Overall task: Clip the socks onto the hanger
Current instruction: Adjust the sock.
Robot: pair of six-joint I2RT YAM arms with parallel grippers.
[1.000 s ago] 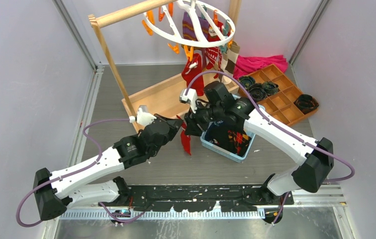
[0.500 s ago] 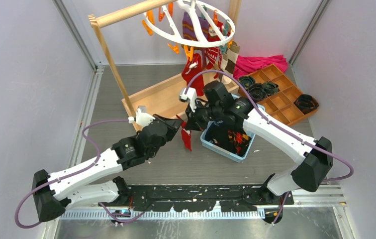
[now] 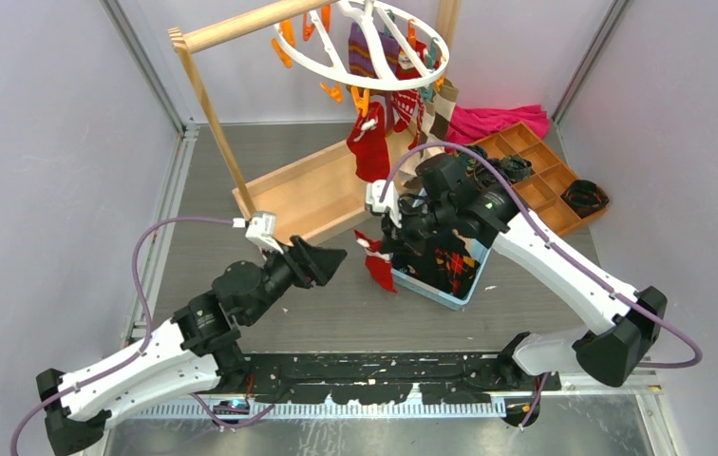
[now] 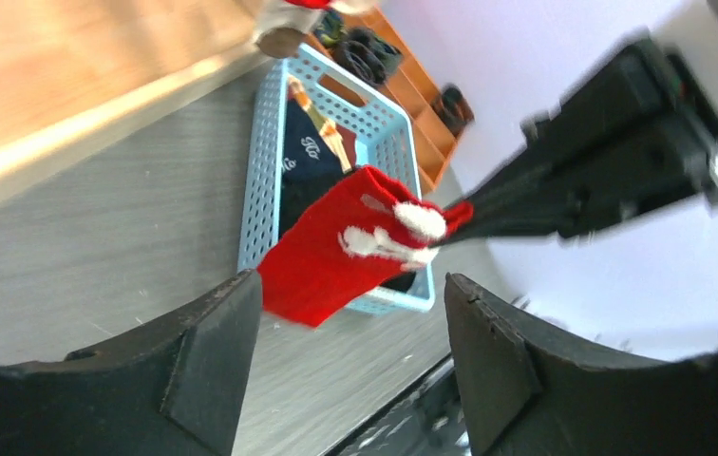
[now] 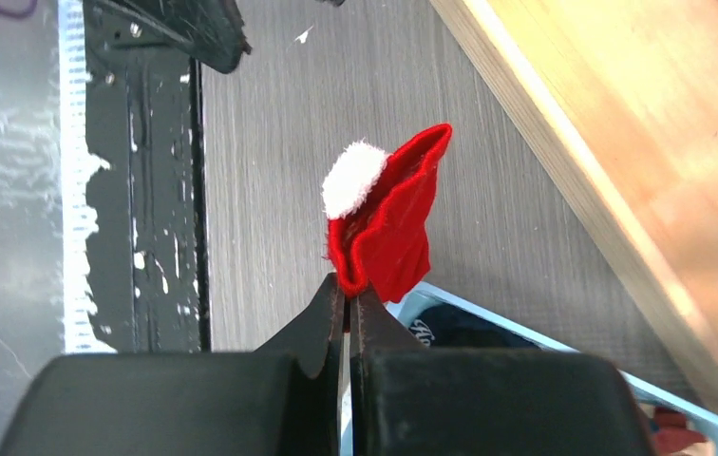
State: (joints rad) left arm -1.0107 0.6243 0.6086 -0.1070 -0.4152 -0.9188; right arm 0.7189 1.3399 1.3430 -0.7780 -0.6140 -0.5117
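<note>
A red sock with white trim [image 3: 377, 263] [image 4: 341, 245] [image 5: 384, 223] hangs above the grey floor by the left edge of the light blue basket [image 3: 424, 283]. My right gripper [image 3: 389, 238] [image 5: 347, 290] is shut on the sock's edge. Left of the sock, my left gripper [image 3: 329, 261] [image 4: 350, 356] stands open and apart from it, nothing between its fingers. The round white hanger [image 3: 367, 46] with orange clips hangs from the wooden rail at the top, with a red sock [image 3: 369, 150] and several others clipped on it.
The blue basket [image 4: 270, 161] holds dark patterned socks. A wooden tray [image 3: 312, 188] forms the rack's base behind the grippers. An orange compartment box [image 3: 538, 182] with dark rolled socks and a pink cloth [image 3: 498, 122] lie at the back right.
The left gripper let go of the red sock and drew back to the lower left, now open. The right gripper closed on the sock, taking it over from the left one.
</note>
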